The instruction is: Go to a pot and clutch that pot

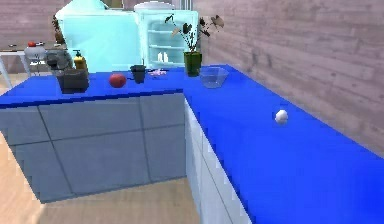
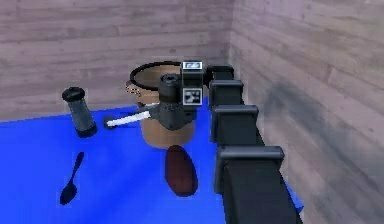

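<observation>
Blue covers the whole desk [image 2: 40, 160], and on it, close to the wooden corner of the room, stands the pot [image 2: 158, 138]: a brown round body with a dark rim, upright. The gripper [image 2: 152, 116] sits right at the pot in the arm side view, with its dark body in front of the pot's upper wall and rim. Because the pot rests on the desk directly at and behind the gripper's far end, I cannot tell whether the gripper holds anything, nor how its fingers stand. A thin pale bar juts out to the gripper's left at the pot's side; whether it is a finger or a handle I cannot tell. Two white marker squares [image 2: 191, 82] lie just right of the gripper, and from them the dark arm [image 2: 240, 150] runs down to the picture's bottom edge.

Left of the gripper, apart from the pot, stands a dark cylinder [image 2: 80, 110]. Farther left and lower lies a dark spoon [image 2: 70, 184]. Below the gripper, just beside the arm, lies a dark brown oval lump [image 2: 182, 170].

Ahead, the forward view shows an L-shaped blue desk [image 1: 250, 140] bearing a small white egg-like thing [image 1: 281, 117], a clear bowl [image 1: 213, 76], a potted plant [image 1: 192, 58], a dark cup [image 1: 138, 72] and a red round fruit [image 1: 117, 80].
</observation>
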Controlling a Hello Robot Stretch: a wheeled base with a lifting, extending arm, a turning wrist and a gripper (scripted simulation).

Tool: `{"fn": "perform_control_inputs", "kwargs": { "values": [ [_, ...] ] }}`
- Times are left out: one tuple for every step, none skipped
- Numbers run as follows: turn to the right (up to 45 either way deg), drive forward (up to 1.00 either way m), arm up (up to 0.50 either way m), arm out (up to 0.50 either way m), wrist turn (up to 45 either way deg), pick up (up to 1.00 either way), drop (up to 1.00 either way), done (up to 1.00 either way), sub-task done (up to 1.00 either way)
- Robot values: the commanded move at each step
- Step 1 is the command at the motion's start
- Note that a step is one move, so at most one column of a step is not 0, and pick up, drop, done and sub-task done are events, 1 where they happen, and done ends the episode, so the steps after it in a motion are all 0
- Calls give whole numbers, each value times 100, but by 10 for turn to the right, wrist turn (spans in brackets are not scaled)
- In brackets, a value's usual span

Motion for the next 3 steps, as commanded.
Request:
{"fn": "perform_control_inputs", "kwargs": {
  "values": [
    [0,0,0,0,240,0,0,0,0],
    [0,0,0,0,0,100,0,0,0],
    [0,0,0,0,0,0,0,100,0]
  ]
}}
